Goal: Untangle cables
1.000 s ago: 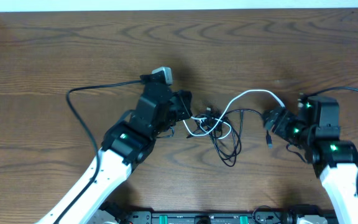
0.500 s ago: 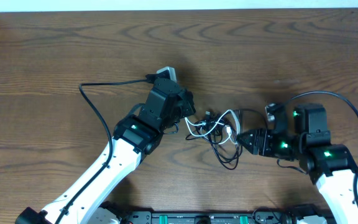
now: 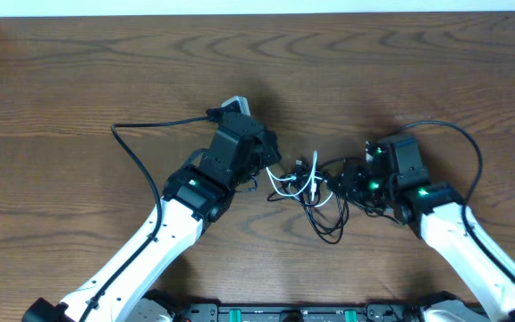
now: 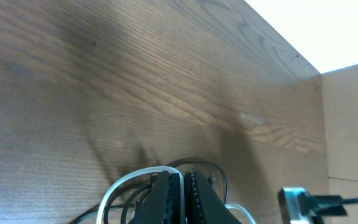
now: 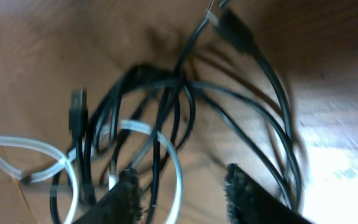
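Cables (image 5: 180, 81): thin black, white loops, knotted; left tool (image 4: 183, 176) pinched closed; right tool (image 5: 182, 177) part-open astride strands.

The brown wooden counter (image 4: 135, 81) fills most of the view, and its grain runs slanted. At the bottom edge the left pincer (image 4: 183, 177) shows its two dark fingers (image 4: 166, 194) pressed together, with only a thin line between them. A white cable (image 4: 124, 182) curves in an arc up to the left finger; whether it is clamped cannot be told. A thin black cable (image 4: 194, 162) arcs just above the fingertips. At the lower right there is a small grey block (image 4: 296, 202). Behind the counter stand a pale panel (image 4: 350, 124) and a white wall (image 4: 316, 25).
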{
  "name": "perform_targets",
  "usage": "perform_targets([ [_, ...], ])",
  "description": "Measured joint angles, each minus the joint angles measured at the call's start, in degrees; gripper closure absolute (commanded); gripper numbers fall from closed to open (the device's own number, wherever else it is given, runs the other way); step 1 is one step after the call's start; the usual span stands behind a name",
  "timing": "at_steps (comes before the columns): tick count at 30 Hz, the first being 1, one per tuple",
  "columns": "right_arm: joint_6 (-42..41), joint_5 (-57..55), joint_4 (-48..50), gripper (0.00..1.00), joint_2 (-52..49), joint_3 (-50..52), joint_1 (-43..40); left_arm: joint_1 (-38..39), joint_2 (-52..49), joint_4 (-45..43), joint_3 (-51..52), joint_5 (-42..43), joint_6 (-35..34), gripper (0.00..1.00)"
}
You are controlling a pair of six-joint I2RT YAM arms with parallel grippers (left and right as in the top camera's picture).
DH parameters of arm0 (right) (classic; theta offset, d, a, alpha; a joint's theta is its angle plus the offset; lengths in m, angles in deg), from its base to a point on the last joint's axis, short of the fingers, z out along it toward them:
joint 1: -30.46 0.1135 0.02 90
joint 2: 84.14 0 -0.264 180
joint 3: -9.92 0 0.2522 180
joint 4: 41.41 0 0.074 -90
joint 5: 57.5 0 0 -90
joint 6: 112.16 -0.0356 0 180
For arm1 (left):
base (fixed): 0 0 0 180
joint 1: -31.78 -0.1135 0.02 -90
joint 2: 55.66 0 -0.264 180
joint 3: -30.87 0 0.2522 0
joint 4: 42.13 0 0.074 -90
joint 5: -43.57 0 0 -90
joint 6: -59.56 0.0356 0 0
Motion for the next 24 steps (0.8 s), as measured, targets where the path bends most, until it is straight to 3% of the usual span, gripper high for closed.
perform_targets([
  [7, -0.72, -2.34, 2.19, 0.99, -8.17, 0.02, 4.48, 0.00, 0.00, 0.02, 0.00, -0.20, 0.00, 0.92],
  [14, 1.66, -10.40, -8.37, 0.99, -7.63, -0.68, 5.11, 0.00, 0.00, 0.09, 0.00, -0.20, 0.00, 0.92],
  [19, 2.08, -25.46, -21.79, 0.99, -1.86, -5.27, 3.06, 0.07, 0.00, 0.26, 0.00, 0.11, -0.02, 0.92],
  [24, 2.16, -35.34, -25.09, 0.99, 4.87, -9.75, 2.91, 0.11, 0.00, 0.22, 0.00, 0.28, -0.02, 0.92],
])
